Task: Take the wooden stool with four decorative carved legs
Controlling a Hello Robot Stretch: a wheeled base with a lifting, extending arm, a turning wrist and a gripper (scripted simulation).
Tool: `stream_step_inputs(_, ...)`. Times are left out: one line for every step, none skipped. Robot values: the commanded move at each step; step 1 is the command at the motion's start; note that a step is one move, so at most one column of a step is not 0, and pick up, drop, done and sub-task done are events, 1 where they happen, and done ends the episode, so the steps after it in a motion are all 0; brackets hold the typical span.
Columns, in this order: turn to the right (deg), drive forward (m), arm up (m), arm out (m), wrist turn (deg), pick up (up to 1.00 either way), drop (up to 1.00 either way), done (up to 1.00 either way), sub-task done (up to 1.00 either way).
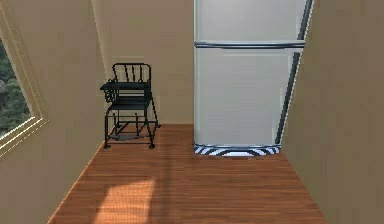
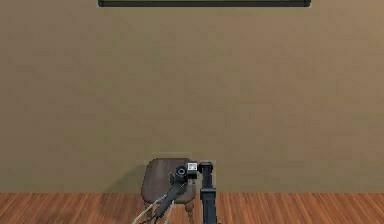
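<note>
In the arm side view, a brown wooden stool with a rounded seat shows low against the tan wall, with short brown legs. The dark arm rises from the bottom edge. Its gripper sits right at the stool's seat. The stool lies at or behind the gripper's far end, so I cannot tell whether the gripper holds it or whether it rests on the floor.
In the forward view, a black high chair stands in the far left corner beside a tall white fridge. A window lines the left wall. The wooden floor runs between the tan walls. A dark strip crosses the top of the arm side view.
</note>
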Motion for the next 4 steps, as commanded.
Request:
stream_step_inputs(0.0, 0.00, 0.00, 0.00, 45.0, 0.00, 0.00, 0.00, 0.00)
stream_step_inputs(0.0, 0.00, 0.00, 0.00, 45.0, 0.00, 0.00, 0.00, 0.00)
stream_step_inputs(0.0, 0.00, 0.00, 0.00, 36.0, 0.00, 0.00, 0.00, 0.00)
stream_step_inputs(0.0, 0.00, -0.30, 0.00, 0.0, 0.00, 0.00, 0.00, 0.00)
